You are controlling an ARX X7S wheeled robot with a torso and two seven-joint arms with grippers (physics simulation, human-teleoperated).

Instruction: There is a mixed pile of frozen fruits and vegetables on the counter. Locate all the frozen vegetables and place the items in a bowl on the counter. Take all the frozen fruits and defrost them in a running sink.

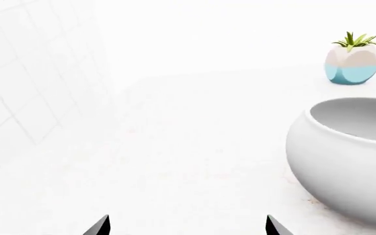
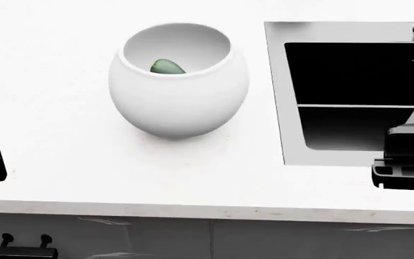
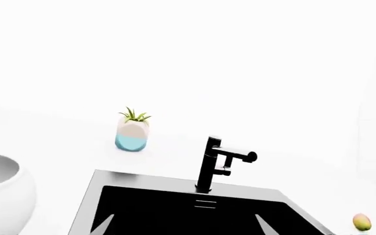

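- While the zucchini (image 2: 166,67) lies in the bowl (image 2: 178,102), the mango (image 3: 362,222) sits on the counter (image 2: 63,162) to the right of the sink (image 2: 351,97).
- Both pincers, left (image 1: 186,228) and right (image 3: 182,226), are spread and hold nothing.
- Reach slowly and pinch the mango's middle.

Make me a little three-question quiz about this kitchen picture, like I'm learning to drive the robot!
1. True or false: the dark green zucchini lies inside the deep round white bowl.
2. Where does the small yellow-green mango with a red blush sit? A) in the bowl B) on the white countertop beside the black rectangular sink C) in the sink
3. Fill in: the little blue-and-cream pot holds a green ____.

Key: 1 true; 2 B; 3 plant.
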